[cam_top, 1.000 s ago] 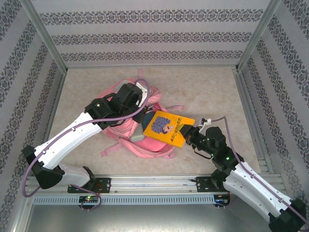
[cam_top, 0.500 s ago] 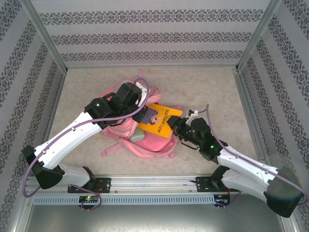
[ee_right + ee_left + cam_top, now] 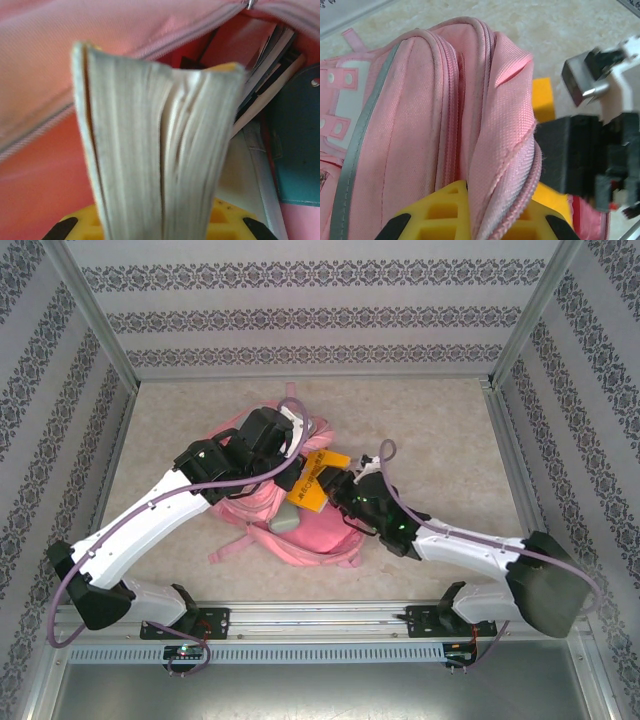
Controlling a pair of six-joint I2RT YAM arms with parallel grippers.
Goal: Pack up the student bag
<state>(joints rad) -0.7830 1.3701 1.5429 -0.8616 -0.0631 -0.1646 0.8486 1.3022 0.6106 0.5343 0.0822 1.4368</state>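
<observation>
The pink student bag (image 3: 262, 508) lies in the middle of the table. My left gripper (image 3: 298, 447) is shut on the edge of its opening flap (image 3: 505, 150) and holds it up, the fabric pinched between the yellow fingers (image 3: 437, 210). My right gripper (image 3: 336, 490) is shut on a yellow book (image 3: 312, 480), which is partly inside the bag's mouth. In the right wrist view the book's page edge (image 3: 155, 150) stands between my fingers, with the bag's red lining (image 3: 45, 165) around it. The book's yellow corner (image 3: 542, 97) also shows beside the flap.
A pale grey-green oblong case (image 3: 285, 523) rests on the bag's front. Inside the bag are other flat books (image 3: 272, 70) and a teal item (image 3: 297, 150). Bag straps (image 3: 232, 545) trail toward the near edge. Patterned walls enclose the table.
My right arm has reached left and carried the yellow book into the bag's opening, so most of its cover is now hidden. The left arm has held still on the flap.
</observation>
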